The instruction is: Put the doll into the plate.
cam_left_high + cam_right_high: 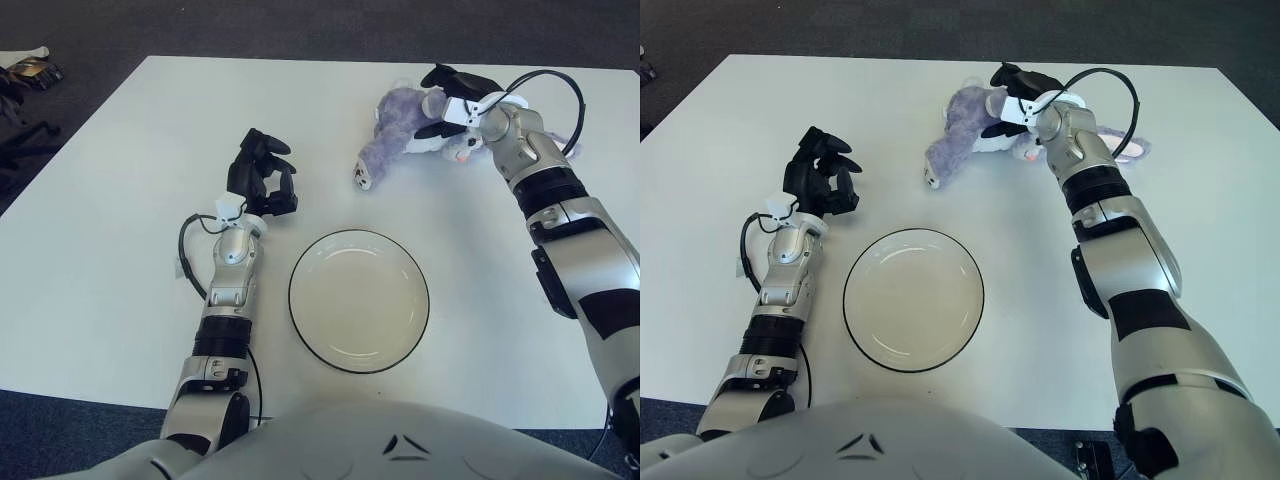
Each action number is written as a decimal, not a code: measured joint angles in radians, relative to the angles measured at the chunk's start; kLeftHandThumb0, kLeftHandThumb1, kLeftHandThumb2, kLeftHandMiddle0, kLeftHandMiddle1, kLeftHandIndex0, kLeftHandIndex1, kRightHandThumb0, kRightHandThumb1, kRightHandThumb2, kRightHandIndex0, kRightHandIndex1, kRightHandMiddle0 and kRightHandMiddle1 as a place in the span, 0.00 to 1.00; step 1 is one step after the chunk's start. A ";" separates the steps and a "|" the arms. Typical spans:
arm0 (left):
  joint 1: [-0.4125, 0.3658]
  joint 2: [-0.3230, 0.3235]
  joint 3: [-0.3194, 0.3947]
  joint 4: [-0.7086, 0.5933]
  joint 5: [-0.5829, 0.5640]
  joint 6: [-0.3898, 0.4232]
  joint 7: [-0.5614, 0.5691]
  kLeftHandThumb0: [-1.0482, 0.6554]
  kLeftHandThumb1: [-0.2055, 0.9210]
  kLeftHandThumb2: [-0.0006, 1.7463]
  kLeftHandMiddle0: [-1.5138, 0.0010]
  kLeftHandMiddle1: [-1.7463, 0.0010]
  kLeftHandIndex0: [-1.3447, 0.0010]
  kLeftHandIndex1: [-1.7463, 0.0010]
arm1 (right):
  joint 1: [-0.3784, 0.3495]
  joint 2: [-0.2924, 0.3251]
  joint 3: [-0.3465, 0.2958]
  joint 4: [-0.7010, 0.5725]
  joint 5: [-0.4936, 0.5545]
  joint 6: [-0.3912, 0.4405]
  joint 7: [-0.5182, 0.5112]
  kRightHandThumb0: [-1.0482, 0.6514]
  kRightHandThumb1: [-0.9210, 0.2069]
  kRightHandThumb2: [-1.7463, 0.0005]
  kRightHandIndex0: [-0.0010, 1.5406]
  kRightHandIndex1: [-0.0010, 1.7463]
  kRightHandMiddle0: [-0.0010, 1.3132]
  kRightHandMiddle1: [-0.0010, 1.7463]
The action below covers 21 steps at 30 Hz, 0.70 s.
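Doll-to-plate job, grasp stage by my reading. Everything placed relative to the plate.

Plate: white, dark rim, sits flat on the table nearest the robot's body, nothing in it. Bare and unobstructed from above, so a straight drop-in looks possible once the doll is lifted.

Left hand: just beyond the plate's left edge, held low over the table on a nearly level forearm. Fingers curled in on themselves, holding nothing. Idle; it is off to the side, which leaves the plate's approach path free.

Doll: purple plush, white face, lying on its side on the table beyond the plate and a little to the right, well apart from the rim. One foot points back toward the plate; head end points away to the right.

Right hand: farthest from the plate, at the doll's head end, arm reaching in from the right. Dark fingers reach along the far side of the body, one lower finger across the white belly. Looks like a closing pinch around the body, but a firm grip cannot be confirmed; doll is not lifted.

Judgement: body is the bulkiest grab point. Soft body may sag or swing on the carry.
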 measured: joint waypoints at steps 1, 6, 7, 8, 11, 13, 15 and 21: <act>0.000 0.000 0.000 0.000 0.000 0.000 0.000 0.61 0.51 0.73 0.69 0.00 0.66 0.00 | -0.004 0.000 0.002 0.008 0.000 -0.002 0.001 0.01 0.07 0.91 0.01 0.45 0.00 0.38; 0.002 0.000 0.000 -0.003 0.001 0.000 0.002 0.61 0.50 0.73 0.69 0.00 0.66 0.00 | -0.021 0.008 0.010 0.048 0.000 -0.008 0.005 0.03 0.07 0.90 0.01 0.39 0.00 0.38; 0.002 0.000 0.000 -0.004 0.001 0.000 0.003 0.61 0.50 0.73 0.69 0.00 0.66 0.00 | -0.024 0.010 0.013 0.057 0.000 -0.008 0.006 0.05 0.07 0.90 0.02 0.36 0.00 0.38; 0.003 0.000 0.000 -0.006 0.001 0.000 0.003 0.61 0.50 0.73 0.69 0.00 0.66 0.00 | -0.028 0.013 0.015 0.066 0.000 -0.009 0.006 0.05 0.07 0.90 0.02 0.35 0.00 0.38; 0.005 -0.001 0.000 -0.010 0.001 0.001 0.004 0.61 0.50 0.74 0.69 0.00 0.66 0.00 | -0.036 0.017 0.019 0.087 0.001 -0.009 0.007 0.06 0.07 0.89 0.03 0.33 0.00 0.39; 0.007 -0.001 -0.001 -0.013 0.001 0.003 0.004 0.61 0.49 0.74 0.68 0.00 0.65 0.00 | -0.042 0.019 0.022 0.101 0.002 -0.010 0.009 0.06 0.07 0.89 0.04 0.33 0.00 0.39; 0.009 -0.002 -0.001 -0.016 0.001 0.004 0.004 0.61 0.49 0.74 0.68 0.00 0.65 0.00 | -0.046 0.022 0.024 0.115 0.002 -0.013 0.010 0.06 0.08 0.89 0.05 0.33 0.00 0.39; 0.012 -0.003 -0.001 -0.023 0.000 0.005 0.004 0.61 0.49 0.74 0.68 0.00 0.65 0.00 | -0.064 0.037 0.039 0.193 0.000 -0.032 0.001 0.04 0.09 0.89 0.06 0.34 0.00 0.41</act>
